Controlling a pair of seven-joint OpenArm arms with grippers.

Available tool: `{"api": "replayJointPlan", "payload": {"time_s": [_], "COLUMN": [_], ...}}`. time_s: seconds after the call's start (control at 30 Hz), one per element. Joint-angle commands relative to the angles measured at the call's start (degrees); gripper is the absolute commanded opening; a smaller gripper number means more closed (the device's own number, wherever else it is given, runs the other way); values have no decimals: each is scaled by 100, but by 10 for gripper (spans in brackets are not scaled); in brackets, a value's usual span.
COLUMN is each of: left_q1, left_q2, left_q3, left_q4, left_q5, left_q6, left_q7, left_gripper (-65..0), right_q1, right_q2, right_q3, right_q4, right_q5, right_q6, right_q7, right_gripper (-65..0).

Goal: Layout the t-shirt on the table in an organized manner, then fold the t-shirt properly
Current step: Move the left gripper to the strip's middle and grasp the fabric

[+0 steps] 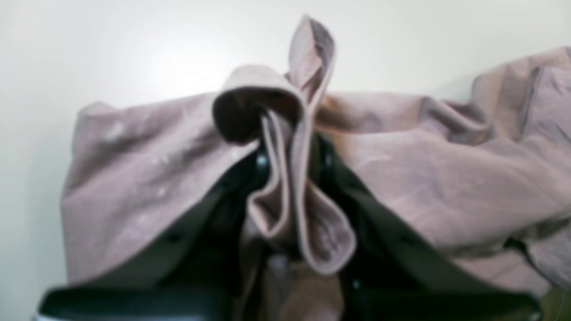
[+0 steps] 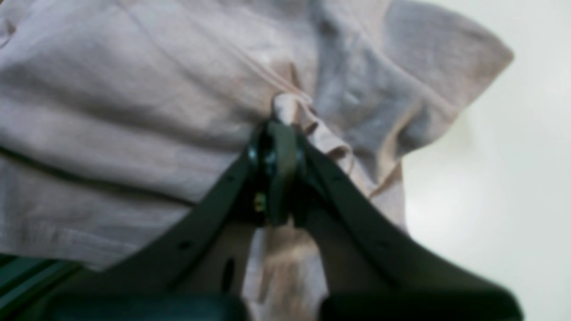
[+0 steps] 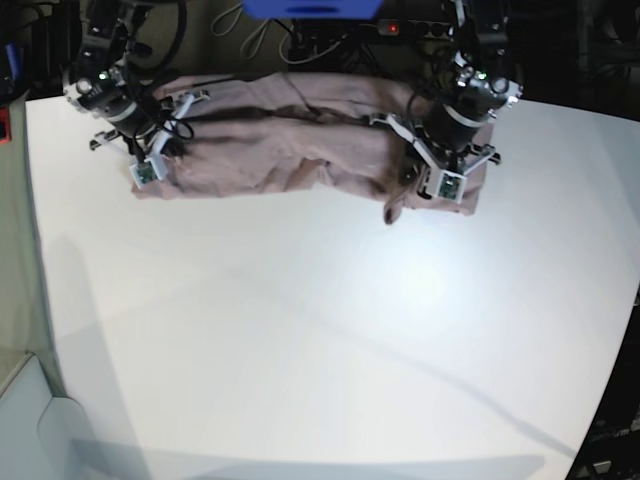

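T-shirt (image 3: 300, 150) first; it lies bunched in a long band along the far side of the table (image 3: 320, 330), stretched between the 2 arms and nowhere near flat, while the wide white surface in front of it stands bare. From where I stand the cloth looks light, limp and wrinkly; it should sag and fold over itself wherever it isn't held, so I'd guess it wants lifting by 2 well-separated points on an edge or hem and then dragging out over the open table, rather than a grab in the middle of the bundle.

Left gripper (image 1: 292, 156), on the base view's right, has its jaws pinched together on a doubled fold of fabric; a loop of hem curls up and another hangs down between the jaws; the wrist view is blurred, yet the clamp is plain.

Right gripper (image 2: 279, 133), at the other end of the band, is likewise closed on a small pucker of cloth near what may be a sleeve; which part exactly I cannot tell.

Both holds look thin, and soft cotton could slip out under a sharp tug.
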Motion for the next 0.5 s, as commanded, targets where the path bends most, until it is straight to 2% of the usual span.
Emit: {"api": "replayJointPlan", "payload": {"time_s": [0.0,0.3,0.47], "left_q1": [13,39,118], "left_q2": [-5,-5,13], "left_q3": [167,967,950], "left_q4": [95,86,104], "left_q5": [-90,-82,-82], "left_q6": [-15,-15,12], "left_q7": [-150,-150,-150], "left_gripper": [-650,-650,-650], "right_q1": [-34,-34,-25], "right_q2": [12,12,12], "right_q3": [-67,-234,-234], "right_q4": [24,24,24], "right_q5": [-65,-74,-74], "right_q6": [-3,-3,-3], "right_q7": [-128,-136,-136], "right_gripper": [-650,-650,-650]}}
